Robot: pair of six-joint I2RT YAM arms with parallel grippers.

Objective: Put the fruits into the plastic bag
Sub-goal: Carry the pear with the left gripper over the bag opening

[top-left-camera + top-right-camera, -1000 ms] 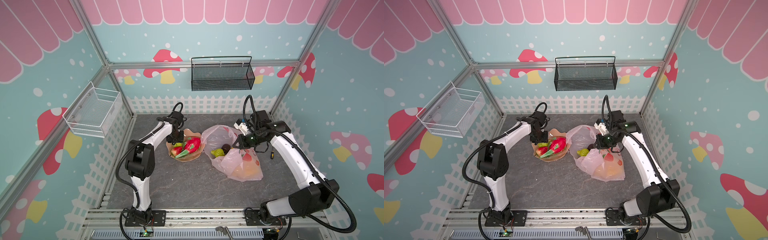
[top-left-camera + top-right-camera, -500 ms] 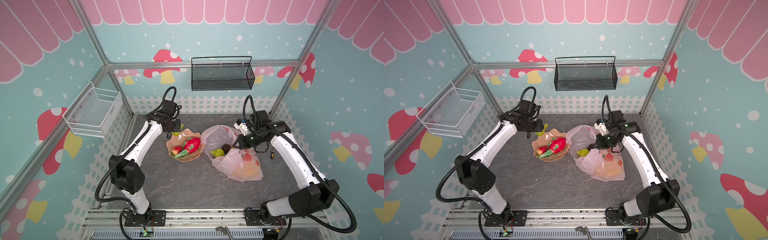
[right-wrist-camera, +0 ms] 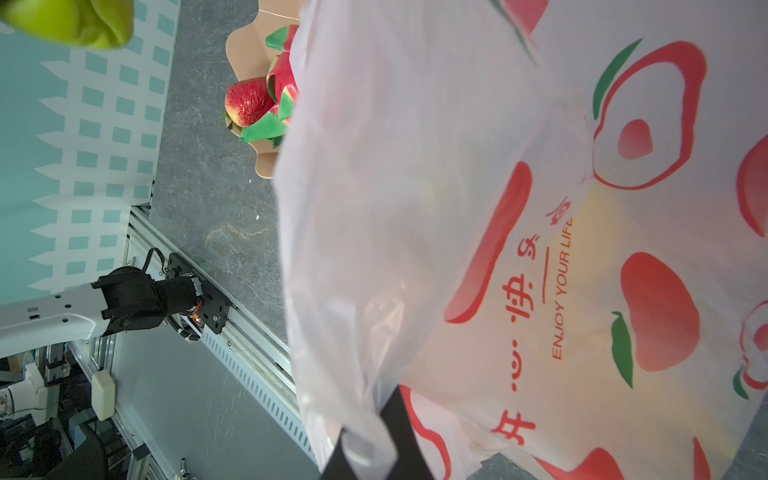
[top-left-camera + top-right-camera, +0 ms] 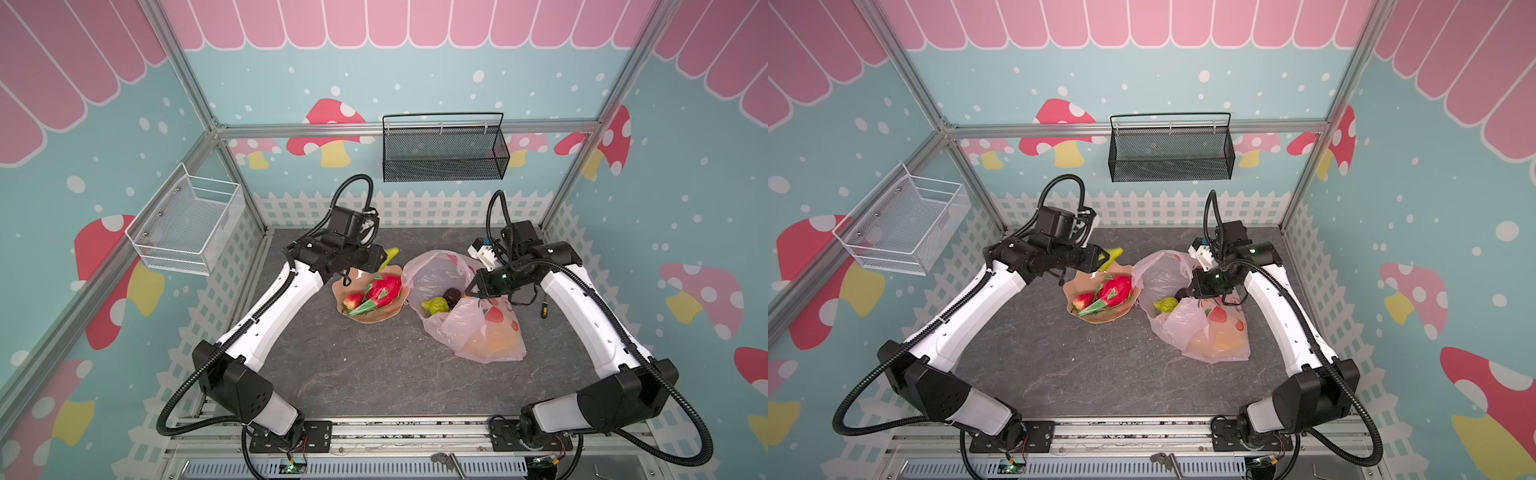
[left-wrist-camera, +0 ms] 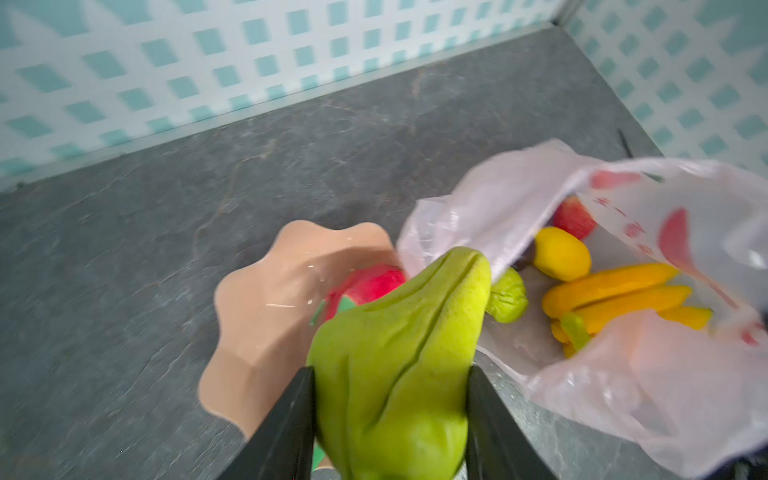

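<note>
Right, my left gripper (image 5: 390,370) is clamped on the yellow-green fruit (image 5: 399,324) near the tan dish (image 5: 257,316), while my right gripper (image 3: 370,419) pinches the plastic bag (image 3: 457,208), its mouth open.

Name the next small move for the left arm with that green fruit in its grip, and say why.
Probably carry the green fruit sideways until it hangs over the open mouth of the plastic bag, then release. The left claw grips it up by the dish, not yet over the mouth. The right claw pinches the bag's rim, so the mouth gapes.
</note>
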